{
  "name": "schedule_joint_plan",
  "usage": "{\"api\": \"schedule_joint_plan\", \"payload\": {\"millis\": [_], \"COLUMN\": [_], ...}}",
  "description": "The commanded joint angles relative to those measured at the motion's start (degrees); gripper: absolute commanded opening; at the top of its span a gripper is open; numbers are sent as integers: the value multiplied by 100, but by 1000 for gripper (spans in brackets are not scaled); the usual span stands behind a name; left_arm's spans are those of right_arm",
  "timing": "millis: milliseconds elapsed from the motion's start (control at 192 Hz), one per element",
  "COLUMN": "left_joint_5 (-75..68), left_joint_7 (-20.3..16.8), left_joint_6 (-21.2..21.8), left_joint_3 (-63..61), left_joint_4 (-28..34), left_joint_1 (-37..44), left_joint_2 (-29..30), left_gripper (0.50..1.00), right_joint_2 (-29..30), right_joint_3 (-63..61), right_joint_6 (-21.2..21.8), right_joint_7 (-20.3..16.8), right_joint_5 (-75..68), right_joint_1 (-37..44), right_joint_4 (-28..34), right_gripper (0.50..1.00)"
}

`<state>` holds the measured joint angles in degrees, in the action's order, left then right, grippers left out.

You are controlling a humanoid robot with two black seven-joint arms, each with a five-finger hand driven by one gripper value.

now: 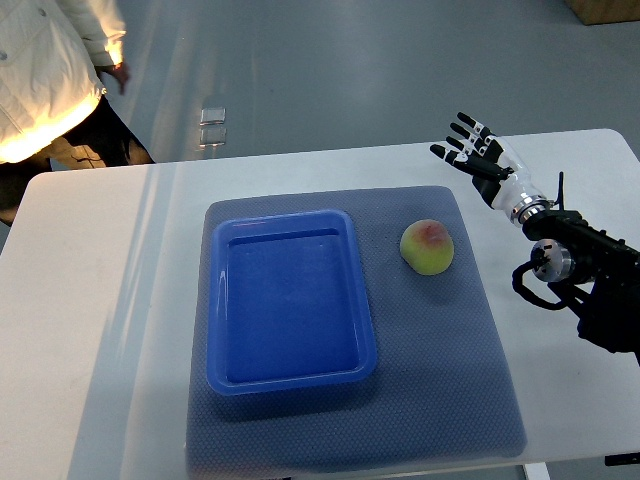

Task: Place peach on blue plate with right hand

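Observation:
A yellow-green peach with a red blush lies on the grey mat, just right of the blue plate. The blue plate is a shallow rectangular tray, and nothing lies in it. My right hand comes in from the right edge and hovers above the table behind and to the right of the peach. Its fingers are spread, it holds nothing, and it is apart from the peach. My left arm does not show.
The mat lies on a white table. A person in a white jacket stands at the far left corner, beyond the table. The grey floor lies behind the table's far edge.

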<state>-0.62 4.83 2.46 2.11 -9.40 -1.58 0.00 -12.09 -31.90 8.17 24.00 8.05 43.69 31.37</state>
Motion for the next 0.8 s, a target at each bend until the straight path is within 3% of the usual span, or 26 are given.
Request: {"api": "schedule_joint_plan", "payload": {"millis": [0,793], "left_joint_5": [10,10], "left_joint_7": [9,0], "left_joint_6": [0,0], "left_joint_3": [0,0], "left_joint_4": [-9,0], "left_joint_1": [0,0], "left_joint_2": [0,0], "left_gripper": [1000,1000], "right_joint_2": [5,5], "right_joint_3": [8,70], "right_joint_6": [0,0], "right_joint_7": [-1,-1], "right_joint_5": [4,65], "right_joint_1": [-1,-1], "right_joint_4": [0,0], "right_gripper": [926,928]}}
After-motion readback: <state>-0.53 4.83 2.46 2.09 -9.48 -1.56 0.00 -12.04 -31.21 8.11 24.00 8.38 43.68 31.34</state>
